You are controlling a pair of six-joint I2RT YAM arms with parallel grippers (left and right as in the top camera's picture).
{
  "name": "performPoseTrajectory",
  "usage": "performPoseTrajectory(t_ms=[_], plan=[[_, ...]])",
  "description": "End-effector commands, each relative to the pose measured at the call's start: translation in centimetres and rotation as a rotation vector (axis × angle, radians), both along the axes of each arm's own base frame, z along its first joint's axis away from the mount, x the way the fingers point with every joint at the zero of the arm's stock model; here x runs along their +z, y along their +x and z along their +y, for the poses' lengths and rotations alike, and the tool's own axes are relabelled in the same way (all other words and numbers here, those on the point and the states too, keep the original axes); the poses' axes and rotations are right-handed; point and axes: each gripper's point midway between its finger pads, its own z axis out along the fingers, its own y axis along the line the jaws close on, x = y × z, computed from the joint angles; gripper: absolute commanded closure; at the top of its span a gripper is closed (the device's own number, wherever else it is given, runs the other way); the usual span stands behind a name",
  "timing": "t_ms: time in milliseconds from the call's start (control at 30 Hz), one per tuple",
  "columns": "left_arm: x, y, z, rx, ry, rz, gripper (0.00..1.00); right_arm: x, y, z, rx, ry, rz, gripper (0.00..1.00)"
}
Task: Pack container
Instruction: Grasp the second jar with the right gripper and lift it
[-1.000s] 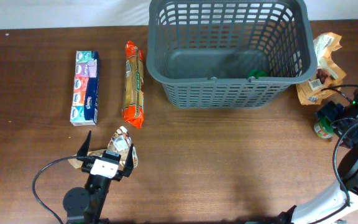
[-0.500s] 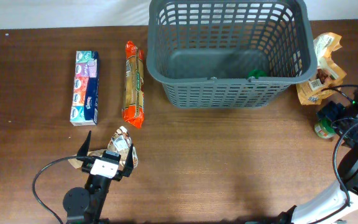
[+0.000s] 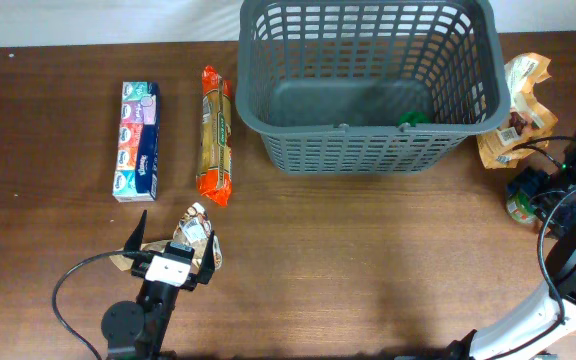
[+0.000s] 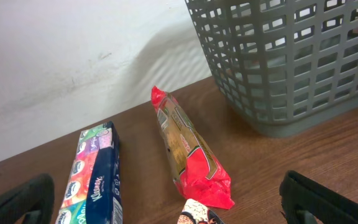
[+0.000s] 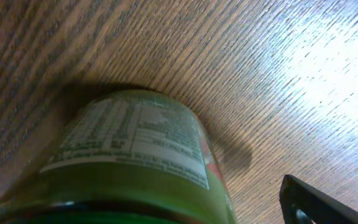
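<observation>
The container (image 3: 368,150), a large dark grey lattice-sided plastic basket, stands on the brown wooden table (image 3: 368,270), well ahead and right of the left tool (image 3: 176,240), whose fingers are spread wide. The right tool (image 3: 534,190), off the basket's other side, is close against a green labelled jar (image 5: 135,155); it is open.

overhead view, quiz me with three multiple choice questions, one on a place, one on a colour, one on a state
1. Where does the red packet lie?
A. in the basket
B. on the table, left of the basket
C. right of the basket

2. What colour is the basket?
A. white
B. dark grey
C. yellow

3. How is the left claw?
A. shut on the red packet
B. shut on the basket rim
C. open

B: it lies flat on the wood beside the basket's left wall.
B: its slotted walls are dark grey.
C: its fingers stand wide apart in the left wrist view.
</observation>
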Motion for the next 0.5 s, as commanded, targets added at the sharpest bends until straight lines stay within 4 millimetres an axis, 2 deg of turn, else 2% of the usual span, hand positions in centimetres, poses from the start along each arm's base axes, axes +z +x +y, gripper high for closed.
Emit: performPoseTrajectory(t_ms=[0, 333, 400, 467], plan=[[-0.38, -0.01, -0.16, -0.009, 0.011, 0.009, 0.01, -1.61, -0.95, -0.01, 0.008, 0.01, 0.057, 0.01], [-0.38, -0.01, -0.16, -0.009, 0.011, 0.009, 0.01, -1.98, -1.23, 0.18, 0.015, 0.022, 0.073, 0.01], [-0.38, -0.01, -0.16, -0.009, 0.011, 0.009, 0.01, -1.83, -1.25, 0.19, 0.015, 0.024, 0.076, 0.09], [-0.38, -0.01, -0.16, -0.009, 0.011, 0.009, 0.01, -1.61, -1.16, 0.13, 0.014, 0.024, 0.076, 0.26]])
